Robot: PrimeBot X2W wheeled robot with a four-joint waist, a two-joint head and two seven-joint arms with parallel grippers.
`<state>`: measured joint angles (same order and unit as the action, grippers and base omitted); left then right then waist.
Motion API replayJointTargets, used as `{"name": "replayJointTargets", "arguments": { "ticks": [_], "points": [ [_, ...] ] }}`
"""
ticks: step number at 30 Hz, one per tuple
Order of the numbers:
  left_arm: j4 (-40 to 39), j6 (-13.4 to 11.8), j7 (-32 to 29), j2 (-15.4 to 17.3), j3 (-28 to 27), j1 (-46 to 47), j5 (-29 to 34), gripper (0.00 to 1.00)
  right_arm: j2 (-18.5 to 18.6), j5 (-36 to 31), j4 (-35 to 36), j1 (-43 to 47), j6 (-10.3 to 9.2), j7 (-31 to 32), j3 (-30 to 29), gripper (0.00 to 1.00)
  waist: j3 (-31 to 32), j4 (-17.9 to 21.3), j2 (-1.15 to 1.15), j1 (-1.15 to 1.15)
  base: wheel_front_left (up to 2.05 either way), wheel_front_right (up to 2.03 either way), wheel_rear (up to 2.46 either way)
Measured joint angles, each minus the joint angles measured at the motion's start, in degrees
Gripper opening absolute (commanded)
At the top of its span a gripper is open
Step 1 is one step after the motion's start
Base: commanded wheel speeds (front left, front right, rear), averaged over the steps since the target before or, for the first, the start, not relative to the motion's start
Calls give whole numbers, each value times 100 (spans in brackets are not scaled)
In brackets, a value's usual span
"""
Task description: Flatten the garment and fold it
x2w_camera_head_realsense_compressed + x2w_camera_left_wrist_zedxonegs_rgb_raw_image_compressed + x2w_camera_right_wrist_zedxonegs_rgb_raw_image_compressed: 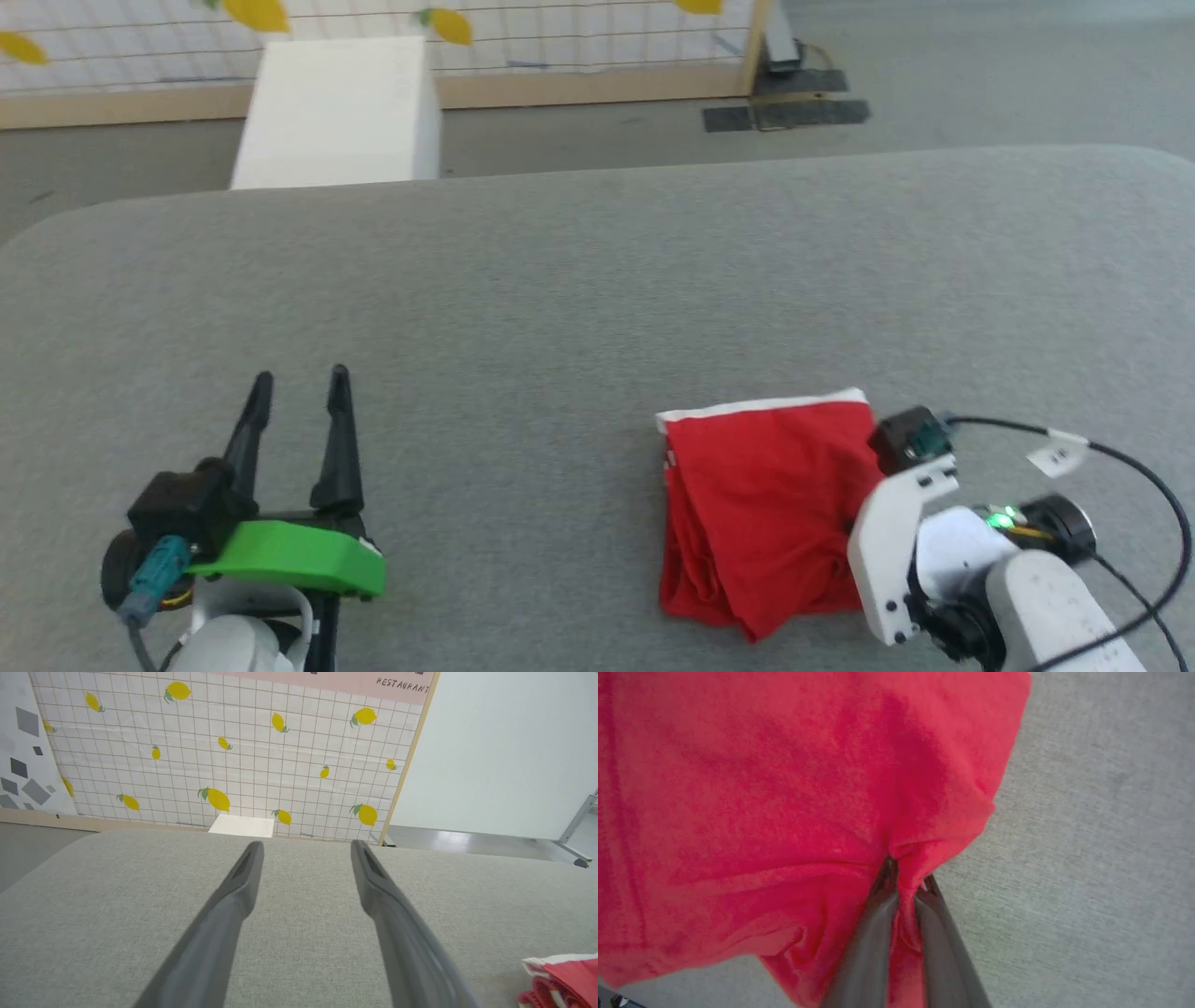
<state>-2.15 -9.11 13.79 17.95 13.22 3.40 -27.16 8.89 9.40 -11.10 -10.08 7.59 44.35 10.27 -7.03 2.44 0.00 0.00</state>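
Right wrist view | right end effector pinches garment, pointing down

The left gripper is raised above the table, jaws spread apart; the right gripper points down, jaws pinched on the garment.

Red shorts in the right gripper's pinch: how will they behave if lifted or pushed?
Likely floppy: the red shorts pucker where the right gripper pinches them, so they'd probably drape. Probably light: thin layers lie slumped on the grey surface. Pushed, they may bunch rather than slide.
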Motion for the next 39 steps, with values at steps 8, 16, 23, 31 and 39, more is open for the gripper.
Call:
{"name": "replayJointTargets", "arguments": {
  "ticks": [8,16,23,31,39],
  "points": [
    [-424,-209,45,47,-253,-151,13,100,652,541,-198,-1143,-1,-9,1301,0,-114,936,0,0,0,0,0],
    [-677,-353,-121,282,-370,-96,115,100,1079,687,-970,-2131,-1,-682,1680,0,-411,1999,0,0,0,0,0],
    [-1177,-415,-611,732,-483,173,359,100,1726,446,-2105,-3026,0,-1729,1189,0,-1139,2563,0,0,0,0,0],
    [-1572,-565,-934,1034,-660,253,448,100,2113,-24,-3088,-3455,0,-2276,148,0,-1928,2502,0,0,0,0,0],
    [-1771,-616,-1050,1158,-761,235,450,100,2065,-531,-3809,-3640,0,-2406,-723,100,-2508,2212,0,1,0,0,0]
  ]
}}
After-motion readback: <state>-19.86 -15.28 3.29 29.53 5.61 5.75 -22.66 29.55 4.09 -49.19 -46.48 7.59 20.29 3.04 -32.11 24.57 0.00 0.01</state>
